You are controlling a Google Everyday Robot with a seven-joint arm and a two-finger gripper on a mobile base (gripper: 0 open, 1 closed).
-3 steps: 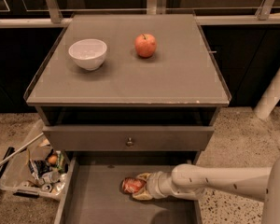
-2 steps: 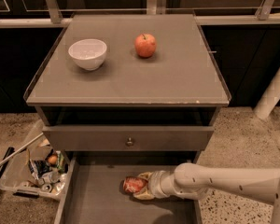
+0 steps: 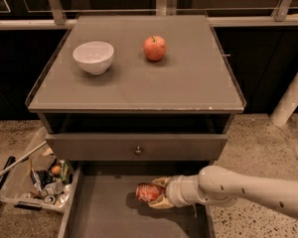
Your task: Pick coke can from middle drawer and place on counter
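At lower left, a clear bin (image 3: pixel 20 195) holds what look like small cans and scraps. Above, the counter (image 3: pixel 188 83) carries a white bowl (image 3: pixel 93 57) and an apple (image 3: pixel 154 48). At bottom centre, the middle drawer (image 3: pixel 104 214) holds the coke can (image 3: pixel 145 192), red and on its side, pinched by the gripper (image 3: pixel 154 195) reaching from the right.

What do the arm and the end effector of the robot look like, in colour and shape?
The arm is a smooth cream-white tube with a rounded joint and a row of small dark dots. A ringed white collar leads to the end effector, at the coke can in the middle drawer; its fingers are yellowish tan. No cables show.
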